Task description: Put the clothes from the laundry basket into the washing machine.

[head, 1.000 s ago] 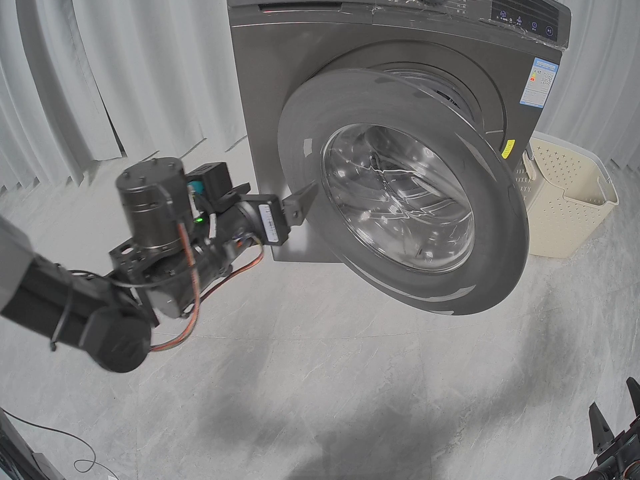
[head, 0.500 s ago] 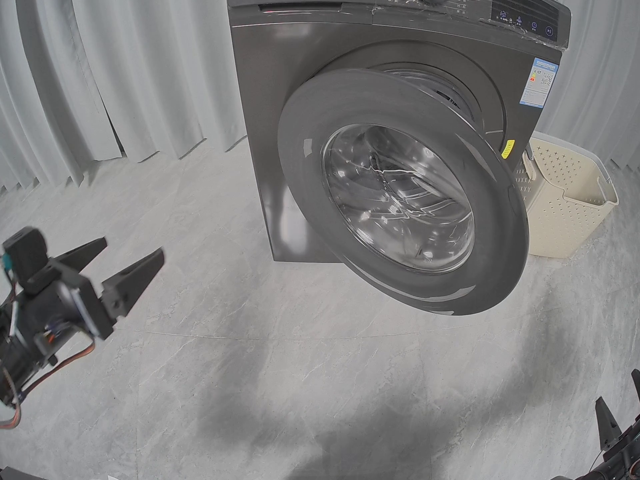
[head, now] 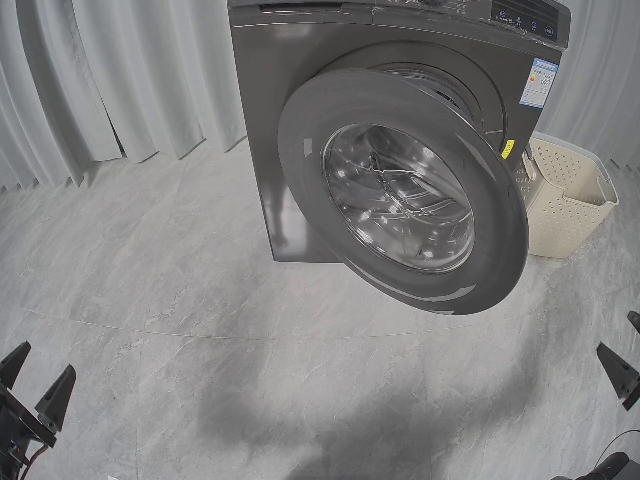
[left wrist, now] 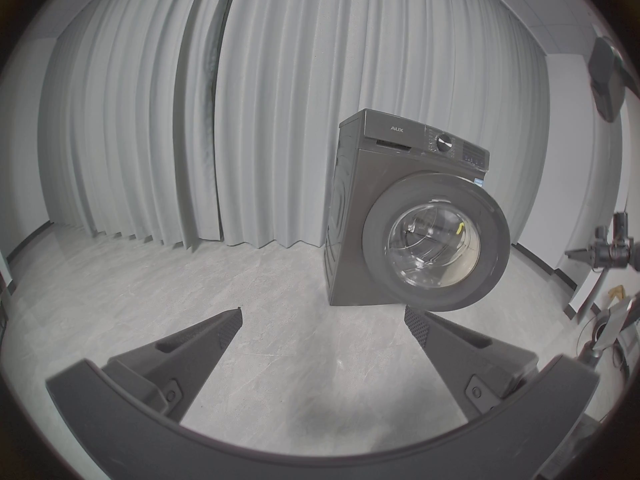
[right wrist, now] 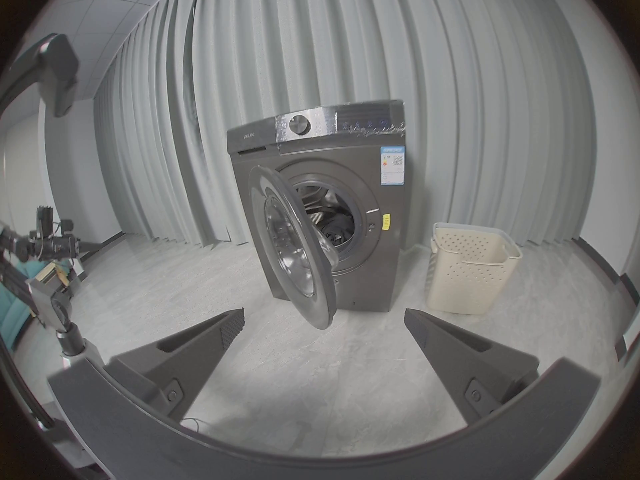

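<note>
Both spread wide, empty, well apart from washer: left gripper, right gripper. Door swung open; basket just beside washer.

You had pale pleated curtains hanging down to the floor across the back of the room, with a dark gap between two panels. The floor was grey, marble-patterned tile with thin joints. Where the curtains ended, a white wall carried a dark skirting, and a panelled ceiling showed above.
</note>
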Tool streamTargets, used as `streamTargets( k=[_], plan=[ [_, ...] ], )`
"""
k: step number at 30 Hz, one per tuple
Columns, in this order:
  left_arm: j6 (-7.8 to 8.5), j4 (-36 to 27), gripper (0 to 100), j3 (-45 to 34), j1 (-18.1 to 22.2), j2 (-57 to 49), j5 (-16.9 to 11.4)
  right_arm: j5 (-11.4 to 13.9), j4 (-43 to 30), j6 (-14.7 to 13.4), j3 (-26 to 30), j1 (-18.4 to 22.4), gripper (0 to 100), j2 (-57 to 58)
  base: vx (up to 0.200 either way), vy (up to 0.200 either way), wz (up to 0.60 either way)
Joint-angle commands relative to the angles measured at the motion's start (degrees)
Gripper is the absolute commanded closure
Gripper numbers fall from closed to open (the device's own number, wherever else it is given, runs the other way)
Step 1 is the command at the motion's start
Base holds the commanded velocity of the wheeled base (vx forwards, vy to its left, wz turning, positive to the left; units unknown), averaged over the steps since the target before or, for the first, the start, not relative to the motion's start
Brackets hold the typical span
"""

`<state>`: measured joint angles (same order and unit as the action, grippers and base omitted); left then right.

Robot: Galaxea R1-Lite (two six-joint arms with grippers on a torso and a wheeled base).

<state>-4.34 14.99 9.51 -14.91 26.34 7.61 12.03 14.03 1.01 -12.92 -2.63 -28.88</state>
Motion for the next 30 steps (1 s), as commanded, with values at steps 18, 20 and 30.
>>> streamTargets(
  k=[18,20,30],
  plan=[
    [4.25,-14.99,0,-9.51,14.65,-26.26,-9.10,-0.78,18.05,-2.59,-21.18,-10.02,0,-55.93,0.000,0.000,0.00],
    [4.25,-14.99,0,-9.51,14.65,-26.26,-9.10,-2.80,18.05,-2.59,-22.85,-10.02,0,-57.78,0.000,0.000,0.00],
    [4.34,-14.99,0,-9.51,14.65,-26.26,-9.10,-9.22,23.06,-2.51,-28.83,-8.09,0,-63.76,0.000,0.000,0.00]
  ],
)
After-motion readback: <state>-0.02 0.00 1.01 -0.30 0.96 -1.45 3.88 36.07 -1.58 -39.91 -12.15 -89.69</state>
